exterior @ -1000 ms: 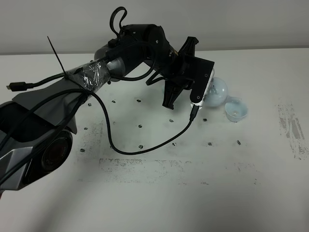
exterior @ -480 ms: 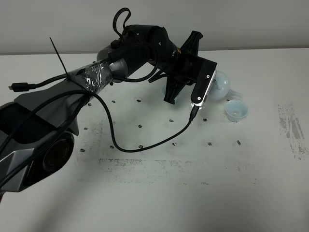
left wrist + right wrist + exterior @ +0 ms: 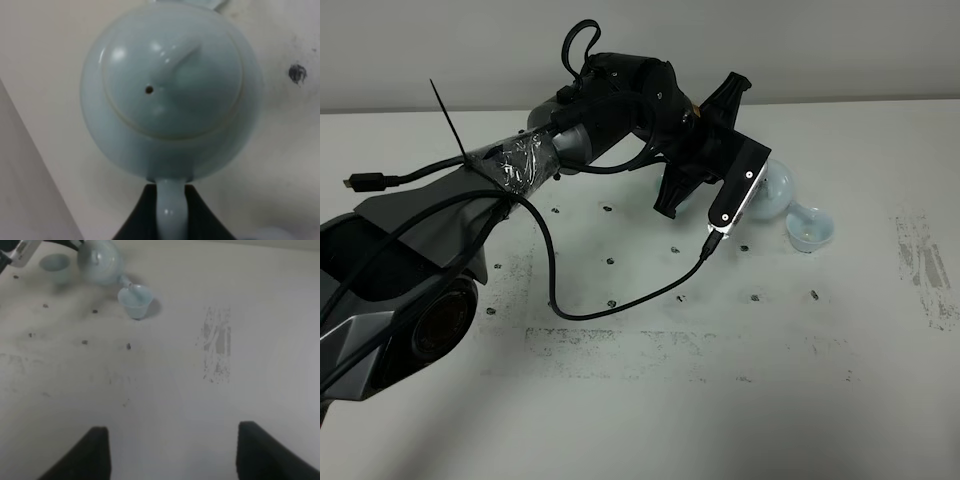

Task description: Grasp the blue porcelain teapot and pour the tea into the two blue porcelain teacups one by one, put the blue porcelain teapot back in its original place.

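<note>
**Exterior high.** Teapot (image 3: 777,188): pale glazed porcelain, on the far right of the bench (image 3: 650,400), spout toward the cup (image 3: 810,229). The left arm (image 3: 600,130) covers its handle side.

**Left wrist.** Left pincer (image 3: 171,212) clamped on the loop handle (image 3: 171,200). Judged hard, slick and brittle, heavier if it holds tea. The handle is the one sound hold. The lid (image 3: 172,80) merely sits on and may slip when tipped.

**Right wrist.** Right pincer (image 3: 172,455) apart, empty. Second cup (image 3: 55,265) just beside the teapot, on the side away from the spout.

High overview — left wrist holding teapot (image 3: 170,90)
</note>
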You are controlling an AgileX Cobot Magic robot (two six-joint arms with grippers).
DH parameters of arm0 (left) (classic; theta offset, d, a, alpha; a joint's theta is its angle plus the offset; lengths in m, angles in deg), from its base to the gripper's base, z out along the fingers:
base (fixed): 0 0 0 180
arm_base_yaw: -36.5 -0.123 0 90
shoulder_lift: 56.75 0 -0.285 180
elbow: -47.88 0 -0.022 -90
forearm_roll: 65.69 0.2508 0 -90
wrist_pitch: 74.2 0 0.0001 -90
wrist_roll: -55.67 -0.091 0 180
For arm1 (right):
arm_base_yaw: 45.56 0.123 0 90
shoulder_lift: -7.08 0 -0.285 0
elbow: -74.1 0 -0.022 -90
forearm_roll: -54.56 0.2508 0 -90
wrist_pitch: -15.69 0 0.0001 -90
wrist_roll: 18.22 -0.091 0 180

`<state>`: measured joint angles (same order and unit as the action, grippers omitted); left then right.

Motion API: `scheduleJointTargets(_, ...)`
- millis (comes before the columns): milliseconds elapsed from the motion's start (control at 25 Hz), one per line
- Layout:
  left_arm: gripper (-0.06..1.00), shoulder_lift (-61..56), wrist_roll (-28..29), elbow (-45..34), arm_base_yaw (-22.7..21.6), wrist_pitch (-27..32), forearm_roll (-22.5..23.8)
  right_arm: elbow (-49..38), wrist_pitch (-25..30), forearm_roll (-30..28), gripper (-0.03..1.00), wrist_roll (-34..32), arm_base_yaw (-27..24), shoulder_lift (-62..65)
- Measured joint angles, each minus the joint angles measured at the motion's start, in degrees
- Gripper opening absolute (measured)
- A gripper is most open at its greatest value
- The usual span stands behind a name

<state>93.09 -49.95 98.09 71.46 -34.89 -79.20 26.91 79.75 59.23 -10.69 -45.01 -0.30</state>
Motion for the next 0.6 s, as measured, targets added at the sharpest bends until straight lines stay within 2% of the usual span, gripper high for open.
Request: scheduleJointTargets(600,0.0,-0.1,-2.2,0.0,0.1,-2.8,0.3,0.0,0.0,0.0,0.52,0.0,0.0,0.0)
